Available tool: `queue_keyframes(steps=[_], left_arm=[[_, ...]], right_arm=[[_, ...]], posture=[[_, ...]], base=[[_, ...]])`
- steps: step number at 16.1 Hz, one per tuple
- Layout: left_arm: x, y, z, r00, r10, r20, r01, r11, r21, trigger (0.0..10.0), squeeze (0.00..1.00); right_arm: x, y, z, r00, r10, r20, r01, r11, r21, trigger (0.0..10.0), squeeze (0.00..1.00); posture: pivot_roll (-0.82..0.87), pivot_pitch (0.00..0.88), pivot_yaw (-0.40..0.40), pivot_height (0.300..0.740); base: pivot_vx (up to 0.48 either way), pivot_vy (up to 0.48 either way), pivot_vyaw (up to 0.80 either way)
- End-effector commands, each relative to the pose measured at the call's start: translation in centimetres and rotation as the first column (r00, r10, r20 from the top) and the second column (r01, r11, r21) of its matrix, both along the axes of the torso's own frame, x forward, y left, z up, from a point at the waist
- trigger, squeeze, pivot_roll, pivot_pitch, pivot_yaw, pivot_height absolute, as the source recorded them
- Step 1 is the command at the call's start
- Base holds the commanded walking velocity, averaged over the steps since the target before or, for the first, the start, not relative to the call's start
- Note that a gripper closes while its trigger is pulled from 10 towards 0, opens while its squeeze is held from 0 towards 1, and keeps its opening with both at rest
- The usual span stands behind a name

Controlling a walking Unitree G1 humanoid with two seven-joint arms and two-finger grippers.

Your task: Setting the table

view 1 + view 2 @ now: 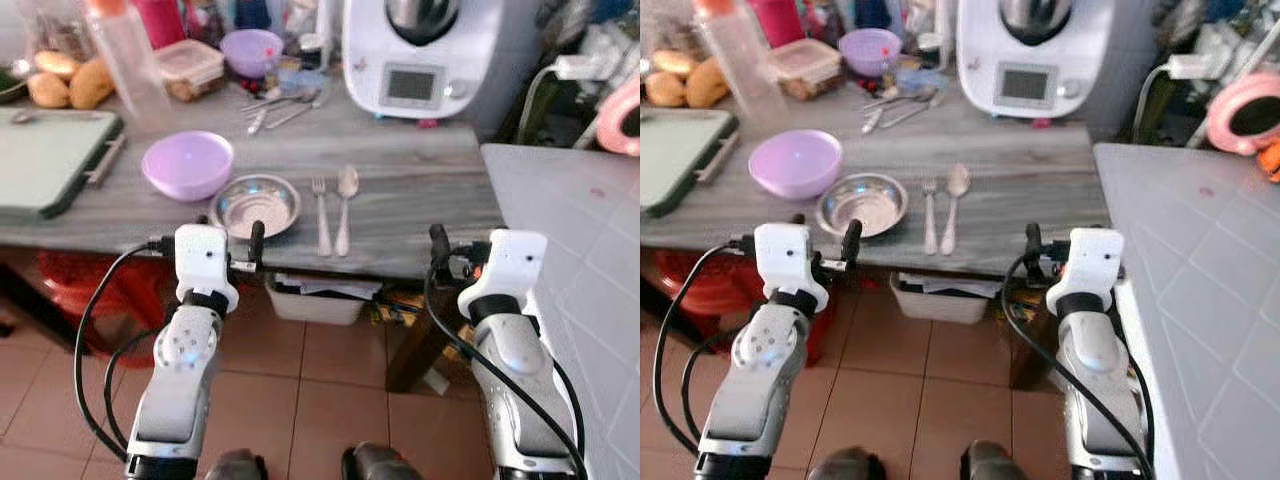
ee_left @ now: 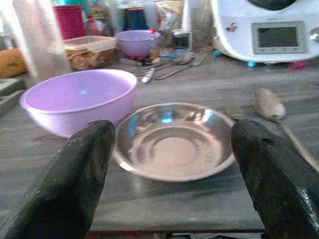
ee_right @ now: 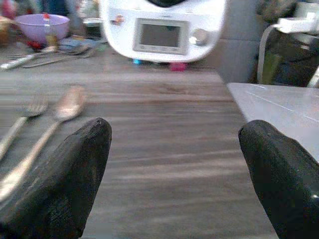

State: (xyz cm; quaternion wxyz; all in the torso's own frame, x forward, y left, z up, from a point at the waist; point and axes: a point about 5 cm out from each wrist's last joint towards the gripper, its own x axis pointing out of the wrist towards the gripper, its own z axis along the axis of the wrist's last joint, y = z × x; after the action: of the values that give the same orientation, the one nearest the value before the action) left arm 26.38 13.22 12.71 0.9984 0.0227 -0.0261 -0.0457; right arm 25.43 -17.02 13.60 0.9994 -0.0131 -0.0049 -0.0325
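Robot stands at the near edge of a grey wood-grain table [image 1: 420,190], both arms raised level with the edge. Left gripper [image 2: 169,174] sits just short of the table lip, fingers spread wide, holding nothing. Straight ahead of it and close: a small steel bowl [image 1: 256,203], upright, empty. Beyond the bowl and toward the gripper's outer side, a lilac bowl [image 1: 188,164], touching or nearly touching the steel one; I cannot tell which. On the steel bowl's other side, toward the right arm, a fork [image 1: 321,212] and a spoon [image 1: 346,206] lie side by side, handles pointing back at the robot, close together but apart. Right gripper [image 3: 174,164] is likewise at the table edge, fingers wide apart, nothing between them; bare tabletop lies directly ahead of it, with the fork and spoon off to its inner side. Far beyond both grippers, at the back of the table: a white kitchen machine [image 1: 425,55] with a small screen, loose cutlery [image 1: 280,105], a second lilac bowl [image 1: 250,50], a lidded food container [image 1: 190,68]. A green cutting board [image 1: 45,160] lies outward of the left gripper. A white plastic bin [image 1: 315,298] sits under the table, on the tiled floor [image 1: 300,380].
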Motion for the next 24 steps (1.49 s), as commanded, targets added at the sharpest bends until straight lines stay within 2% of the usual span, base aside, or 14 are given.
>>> queue_keyframes(steps=[1, 14, 18, 20, 21, 24], left_arm=[[0.11, 0.04, -0.10, 1.000, -0.001, -0.008, 0.001, 1.000, 0.010, 10.0, 0.00], [0.03, 0.00, -0.06, 1.000, -0.009, -0.011, 0.009, 1.000, 0.013, 10.0, 0.00], [0.06, -0.04, 0.04, 1.000, -0.018, -0.007, 0.018, 1.000, 0.012, 10.0, 0.00], [0.07, -0.05, 0.07, 1.000, -0.020, -0.007, 0.020, 1.000, 0.013, 10.0, 0.00], [0.05, -0.36, 0.40, 0.998, -0.059, 0.019, 0.059, 0.998, 0.007, 10.0, 0.00], [-0.03, -0.68, 0.59, 0.996, -0.084, 0.031, 0.084, 0.996, 0.004, 10.0, 0.00]], right_arm=[[0.22, 0.22, 0.29, 1.000, 0.015, 0.013, -0.015, 1.000, 0.005, 10.0, 0.00], [0.17, -0.03, 0.02, 1.000, -0.010, 0.007, 0.010, 1.000, 0.013, 10.0, 0.00], [0.49, 0.40, 0.04, 1.000, -0.013, 0.012, 0.012, 1.000, 0.024, 10.0, 0.00], [0.55, 0.41, 0.11, 1.000, -0.013, 0.014, 0.012, 1.000, 0.024, 10.0, 0.00], [0.76, 0.45, 0.29, 1.000, -0.011, 0.022, 0.011, 1.000, 0.024, 10.0, 0.00], [0.86, 0.36, 0.45, 1.000, -0.011, 0.028, 0.011, 1.000, 0.021, 10.0, 0.00]], posture=[[-0.01, 0.021, 0.023, 0.740], [0.00, 0.031, 0.021, 0.740], [0.00, 0.042, 0.030, 0.740], [0.00, 0.046, 0.033, 0.740], [0.00, 0.046, 0.031, 0.740], [0.00, 0.050, 0.028, 0.740]], base=[[-0.244, 0.000, 0.00], [-0.297, 0.000, 0.00], [-0.292, 0.000, 0.00], [0.000, 0.000, 0.00], [0.000, 0.000, 0.00], [0.000, 0.000, 0.00]])
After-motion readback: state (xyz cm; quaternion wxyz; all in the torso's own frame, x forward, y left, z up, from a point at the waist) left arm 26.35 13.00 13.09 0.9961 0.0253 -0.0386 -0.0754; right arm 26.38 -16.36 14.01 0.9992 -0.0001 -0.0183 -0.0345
